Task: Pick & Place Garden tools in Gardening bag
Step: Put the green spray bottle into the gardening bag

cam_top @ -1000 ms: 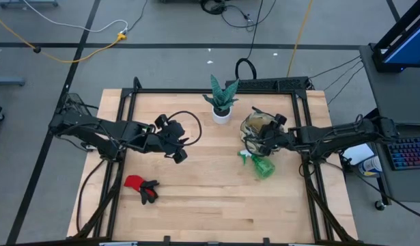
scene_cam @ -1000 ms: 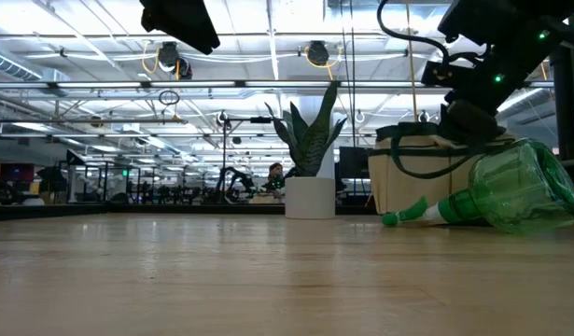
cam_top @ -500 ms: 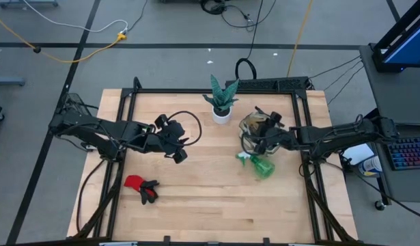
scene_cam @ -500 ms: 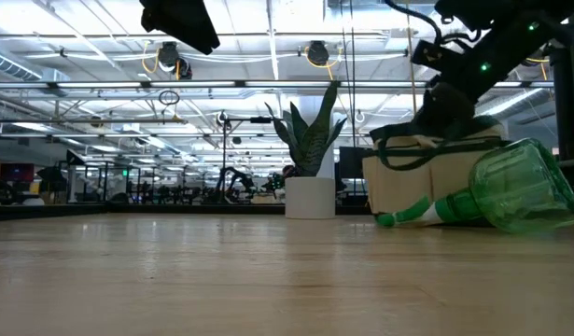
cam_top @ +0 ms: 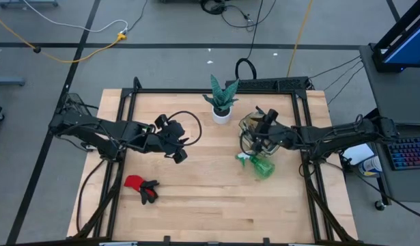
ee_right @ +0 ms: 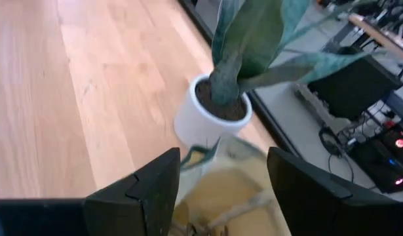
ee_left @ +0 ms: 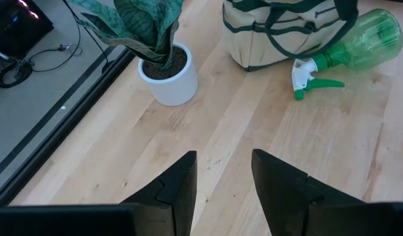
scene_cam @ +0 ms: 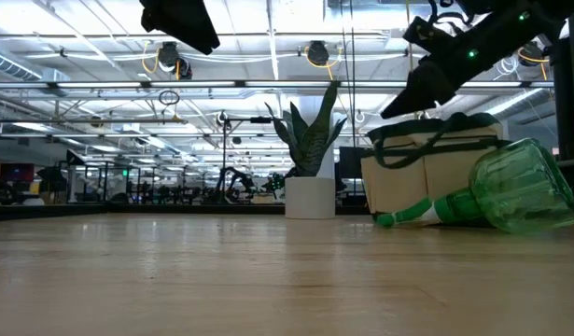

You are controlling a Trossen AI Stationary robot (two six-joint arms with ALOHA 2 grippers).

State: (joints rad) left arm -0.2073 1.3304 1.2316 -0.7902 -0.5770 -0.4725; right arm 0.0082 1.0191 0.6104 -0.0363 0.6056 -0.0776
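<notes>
Beige gardening bag (cam_top: pixel 254 128) sits under right gripper (cam_top: pixel 261 129), fingers apart, empty; next, green spray bottle (cam_top: pixel 259 165); left gripper (cam_top: pixel 180 154) apart, idle over the bench (cam_top: pixel 210 205).

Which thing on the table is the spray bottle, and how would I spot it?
Find the beige gardening bag under the right arm. The spray bottle lies on its side against the bag's near edge. It is the only clear green plastic thing, with a white trigger head.

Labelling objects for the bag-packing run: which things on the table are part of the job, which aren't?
Job:
gardening bag
green spray bottle, lying beside the bag
red-and-black gloves
wooden tool handles, in the bag

Not the job:
plant in white pot
black cable loop, at the table's far edge
</notes>
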